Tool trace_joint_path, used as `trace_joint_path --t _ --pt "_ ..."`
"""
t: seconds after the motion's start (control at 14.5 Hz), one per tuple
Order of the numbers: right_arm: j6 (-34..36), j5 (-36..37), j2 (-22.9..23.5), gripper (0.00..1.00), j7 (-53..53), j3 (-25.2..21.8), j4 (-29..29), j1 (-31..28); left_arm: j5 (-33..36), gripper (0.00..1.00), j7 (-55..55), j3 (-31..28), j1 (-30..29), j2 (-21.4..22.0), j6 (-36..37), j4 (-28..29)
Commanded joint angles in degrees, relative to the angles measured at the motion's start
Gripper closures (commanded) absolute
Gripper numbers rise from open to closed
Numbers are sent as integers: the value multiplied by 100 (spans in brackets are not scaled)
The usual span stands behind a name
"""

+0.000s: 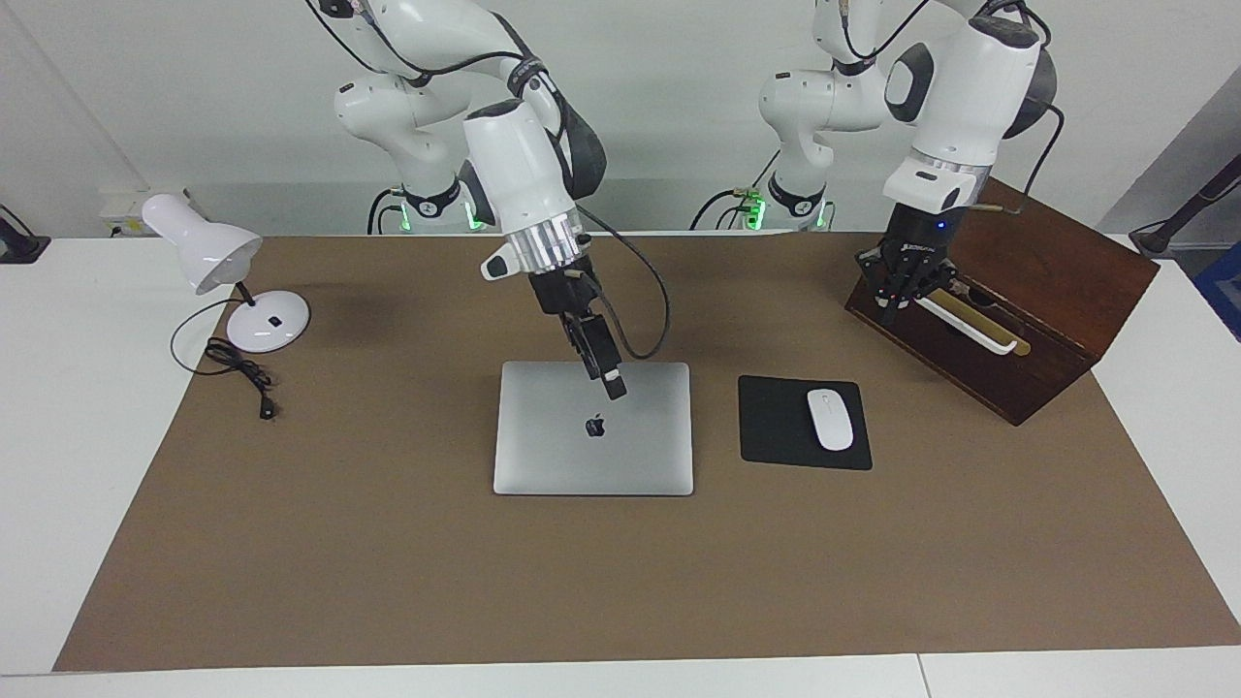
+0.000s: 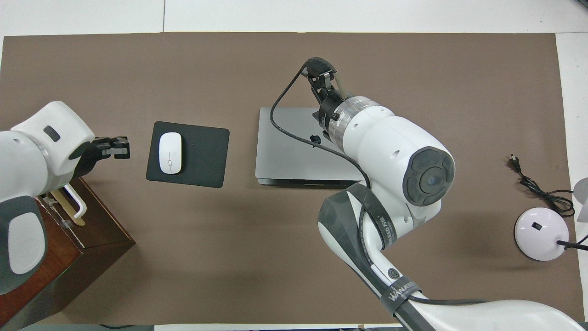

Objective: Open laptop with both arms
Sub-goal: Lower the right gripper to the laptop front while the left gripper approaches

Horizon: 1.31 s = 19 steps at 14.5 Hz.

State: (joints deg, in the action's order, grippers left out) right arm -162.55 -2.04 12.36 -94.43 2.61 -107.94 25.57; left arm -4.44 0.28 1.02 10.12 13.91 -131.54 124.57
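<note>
lying flat and closed on the brown mat (image 1: pixel 388 582), the laptop (image 1: pixel 562 446) sits about midway between the two arms' ends of the table, lid up with its dark apple logo (image 1: pixel 595 425) showing. beside it, toward the left arm's end, a black mouse pad (image 1: pixel 776 427) carries a white mouse (image 1: pixel 830 419). the right gripper (image 1: pixel 611 386) hangs low over the laptop's lid, above the part nearer to the robots and just nearer to them than the logo; whether its tip touches the lid cannot be told, and whether its claw stands apart or together cannot be told either. the right arm (image 2: pixel 390 151) reaches out over the laptop and, in the overhead view, covers one corner of it. the left gripper (image 1: pixel 894 301) is in the air in front of the dark wooden box (image 1: pixel 1057 330), at the end of the box's white handle (image 1: pixel 970 325) that points toward the laptop, with its claw drawn together and nothing seen clamped in it; contact with the handle cannot be judged. in the overhead view the left gripper (image 2: pixel 112 148) shows between the box (image 2: pixel 69 257) and the mouse pad (image 2: pixel 202 151). the box stands askew at the left arm's end of the table. at the right arm's end stands a white desk lamp (image 1: pixel 208 257) on a round base (image 1: pixel 270 322), its black cord (image 1: pixel 242 373) looped on the mat next to it.
</note>
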Motion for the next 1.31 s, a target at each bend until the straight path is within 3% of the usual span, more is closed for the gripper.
trace_joint_path --t 0.0,0.14,0.55,0.76,1.24 --pt "-591 -60 -198 0 -163 64 -576 -122 -83 100 217 -76 253 305 -442 516" --pt "-813 -60 -461 0 -198 64 -1034 -87 -144 100 358 -76 446 305 -748 734" --pt "-410 -60 -1428 0 -961 64 -1931 316 -145 100 734 -85 947 235 -2040 1622" --pt "-198 -42 -1517 0 -1638 56 -1976 694 -145 100 912 -85 1201 147 -2384 1825" --pt "-294 -33 -1509 0 -1719 56 -2275 704 -145 100 1201 -85 1721 -205 -3448 2326"
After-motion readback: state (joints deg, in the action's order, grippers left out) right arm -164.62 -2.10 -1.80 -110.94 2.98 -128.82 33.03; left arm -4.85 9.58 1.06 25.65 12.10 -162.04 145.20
